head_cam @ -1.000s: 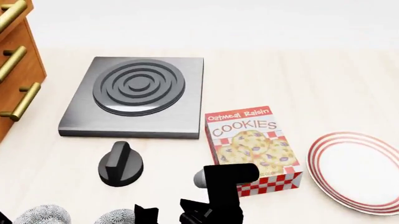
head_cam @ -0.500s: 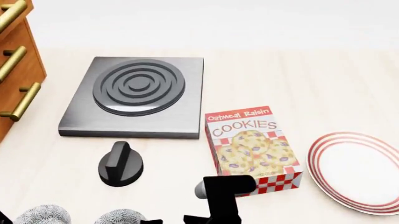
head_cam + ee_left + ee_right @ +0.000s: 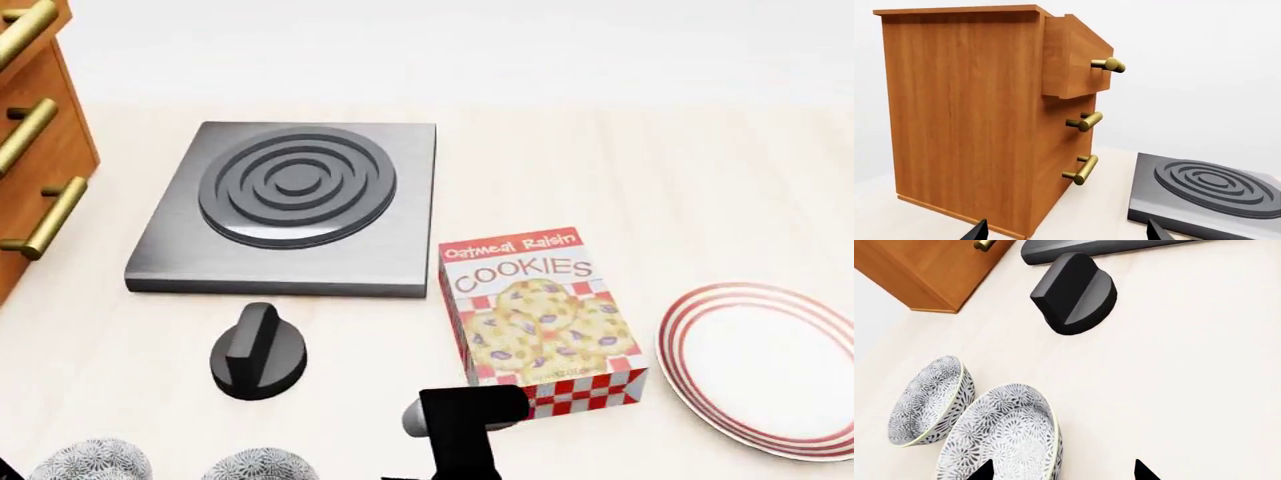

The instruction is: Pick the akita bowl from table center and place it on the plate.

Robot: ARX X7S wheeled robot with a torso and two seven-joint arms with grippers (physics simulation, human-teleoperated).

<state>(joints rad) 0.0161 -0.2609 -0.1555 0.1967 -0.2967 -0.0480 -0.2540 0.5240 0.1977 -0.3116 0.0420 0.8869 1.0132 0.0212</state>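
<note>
Two speckled grey-and-white bowls sit side by side at the table's near edge. The akita bowl is the one nearer the centre; its twin lies further left. My right gripper is open just above the akita bowl: one fingertip is over its inside, the other over bare table, with the rim between them. In the head view only the right arm shows. The red-ringed white plate lies far right. My left gripper is open and holds nothing, facing the cabinet.
A cookies box stands between the arm and the plate. A black knob lies beyond the bowls, with a black burner plate behind it. A wooden drawer cabinet stands at the left.
My right arm has drawn back toward the table's near edge and lower; its fingers, seen earlier at the head view's bottom, have left that view. Nothing else has moved.
</note>
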